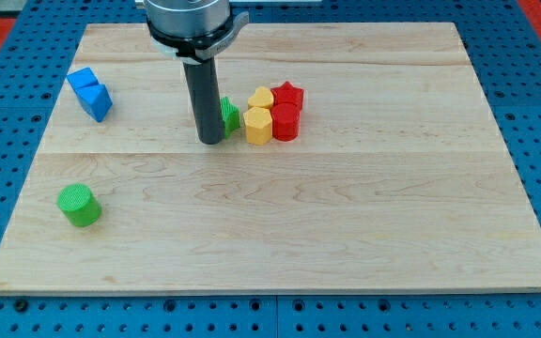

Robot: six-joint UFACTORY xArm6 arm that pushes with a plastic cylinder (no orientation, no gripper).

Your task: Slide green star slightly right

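My tip [210, 141], a bare rod without fingers to open or close, touches the green star [228, 115], which sits at its 1 o'clock, partly hidden. At the star's 3 o'clock cluster the yellow blocks [258, 117] and red blocks [286, 111].

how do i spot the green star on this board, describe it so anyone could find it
On the wooden board, look just above centre for the tight cluster of yellow blocks and red blocks. The green star sits at that cluster's left edge, partly hidden behind my tip. It is the cluster's only green piece; the green cylinder sits alone at the view's lower left.
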